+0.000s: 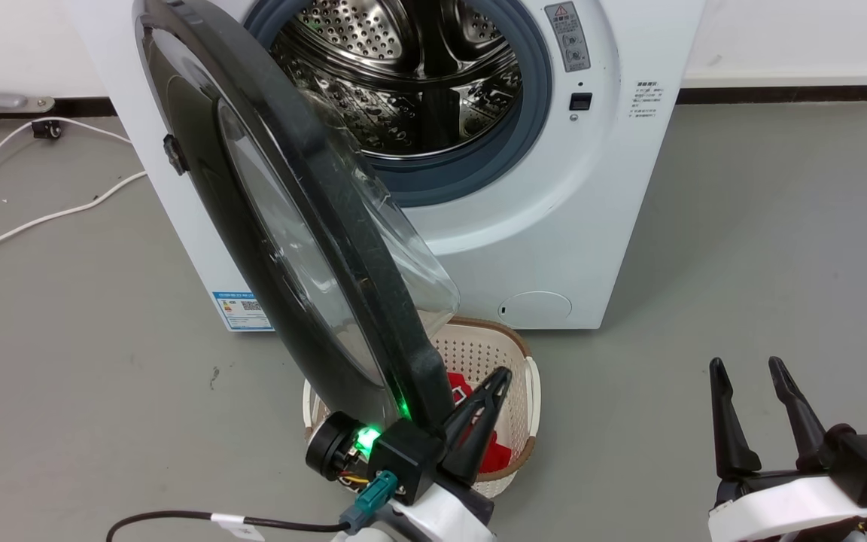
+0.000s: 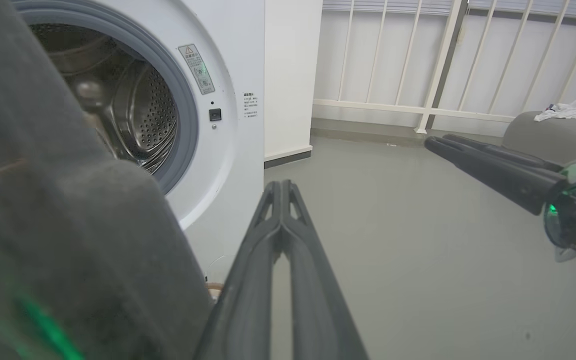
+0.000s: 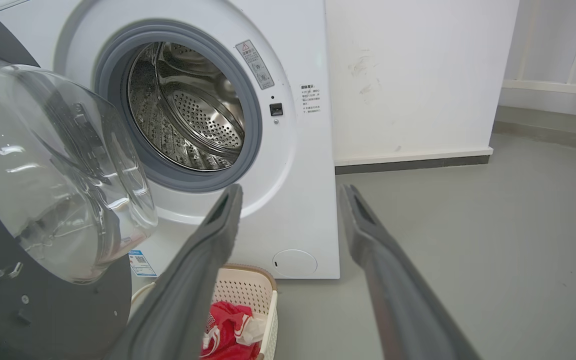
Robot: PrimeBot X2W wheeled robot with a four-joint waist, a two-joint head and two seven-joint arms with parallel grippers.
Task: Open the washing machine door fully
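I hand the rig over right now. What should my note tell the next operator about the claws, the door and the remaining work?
Left claw: shut, holding nothing, at the inner side of the washing machine door by its free edge, seemingly touching.
Right claw: open, empty, low on the right, apart from the door.
Door: swung about halfway out from the washing machine, above the laundry basket with a red cloth.
Done: door unlatched, drum exposed.
Left: probably push the door further left until fully open.
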